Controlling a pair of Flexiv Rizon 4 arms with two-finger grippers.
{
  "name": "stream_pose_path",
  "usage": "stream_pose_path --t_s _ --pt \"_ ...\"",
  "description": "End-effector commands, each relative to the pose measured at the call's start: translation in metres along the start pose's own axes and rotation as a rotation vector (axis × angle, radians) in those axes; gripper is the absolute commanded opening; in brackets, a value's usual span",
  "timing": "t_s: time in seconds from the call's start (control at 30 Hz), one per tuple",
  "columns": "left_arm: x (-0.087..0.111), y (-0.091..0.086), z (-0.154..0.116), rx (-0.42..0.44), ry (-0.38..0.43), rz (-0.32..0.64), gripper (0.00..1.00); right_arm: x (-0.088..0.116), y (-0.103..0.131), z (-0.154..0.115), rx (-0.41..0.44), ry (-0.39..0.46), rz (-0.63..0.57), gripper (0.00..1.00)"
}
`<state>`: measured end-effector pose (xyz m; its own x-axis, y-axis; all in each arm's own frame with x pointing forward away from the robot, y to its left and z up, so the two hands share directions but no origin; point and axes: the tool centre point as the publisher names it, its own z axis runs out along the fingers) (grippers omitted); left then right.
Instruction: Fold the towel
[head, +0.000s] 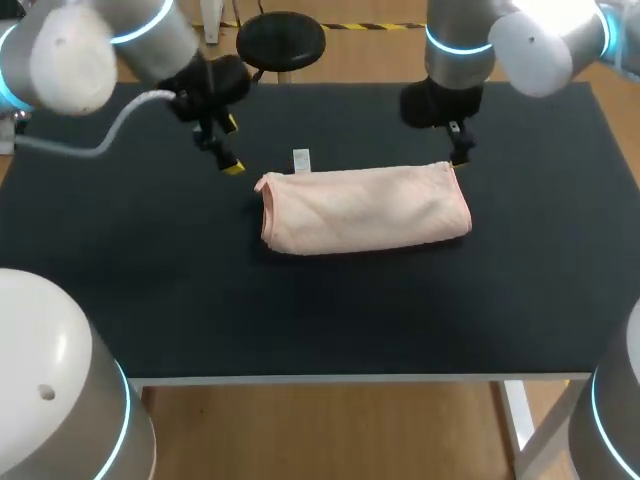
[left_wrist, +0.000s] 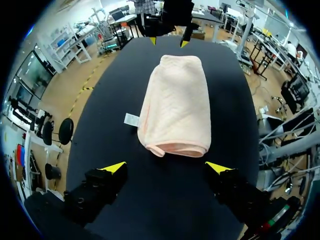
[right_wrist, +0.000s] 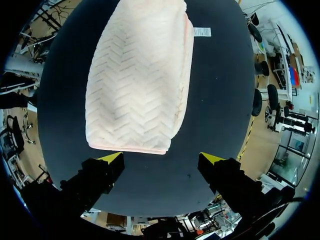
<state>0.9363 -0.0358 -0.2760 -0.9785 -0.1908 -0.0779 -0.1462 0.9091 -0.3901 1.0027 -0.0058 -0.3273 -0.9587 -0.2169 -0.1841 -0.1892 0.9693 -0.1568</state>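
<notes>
Black table (head: 300, 320), folded pink towel (head: 365, 208) (white tag (head: 301, 160) alongside), left pincer (left_wrist: 166, 167), right pincer (right_wrist: 161, 158) both apart

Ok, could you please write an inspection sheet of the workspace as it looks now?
Surface: black tabletop, flat.
Job's things: pink towel folded into a long bundle mid-table, white label showing at its far edge.
Clutter: nothing seen.
Grippers: left gripper open, apart from the towel's left end; right gripper open, just off its right end.
Cables: white cable hanging from the left arm.
Surroundings: nothing reaches over the table.
</notes>
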Motion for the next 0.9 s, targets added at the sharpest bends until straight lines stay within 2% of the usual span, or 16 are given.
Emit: stream_pose_path --t_s 0.03,0.1,0.43,0.57,0.67,0.73,0.77,0.8,0.9 --pt "0.004 0.015 0.001 0.216 -0.046 0.006 1.0 -0.001 0.006 -0.006 0.037 -0.024 -0.063 1.0" --pt "0.004 0.015 0.001 0.216 -0.046 0.006 1.0 -0.001 0.01 -0.011 0.064 -0.049 -0.124 1.0" --pt "0.004 0.015 0.001 0.216 -0.046 0.006 1.0 -0.001 0.01 -0.011 0.064 -0.049 -0.124 1.0" --pt "-0.004 0.008 -0.01 0.38 -0.016 0.033 1.0 -0.001 0.01 -0.011 0.064 -0.049 -0.124 1.0" --pt "-0.009 0.012 -0.01 0.454 -0.01 0.032 1.0 -0.012 0.003 -0.019 -0.009 -0.044 -0.065 1.0" --pt "-0.008 0.015 -0.005 0.431 0.017 0.055 1.0 -0.015 -0.001 -0.023 -0.061 -0.026 -0.041 1.0" --pt "-0.008 0.016 -0.002 0.425 0.047 0.045 1.0 -0.016 -0.002 -0.024 -0.058 -0.029 -0.044 1.0" --pt "-0.006 0.017 0.001 0.395 0.061 0.086 1.0 -0.017 -0.003 -0.024 -0.052 -0.037 -0.043 1.0" --pt "-0.002 0.017 0.007 0.363 0.128 0.117 1.0 -0.019 -0.004 -0.026 -0.058 -0.043 -0.056 1.0"
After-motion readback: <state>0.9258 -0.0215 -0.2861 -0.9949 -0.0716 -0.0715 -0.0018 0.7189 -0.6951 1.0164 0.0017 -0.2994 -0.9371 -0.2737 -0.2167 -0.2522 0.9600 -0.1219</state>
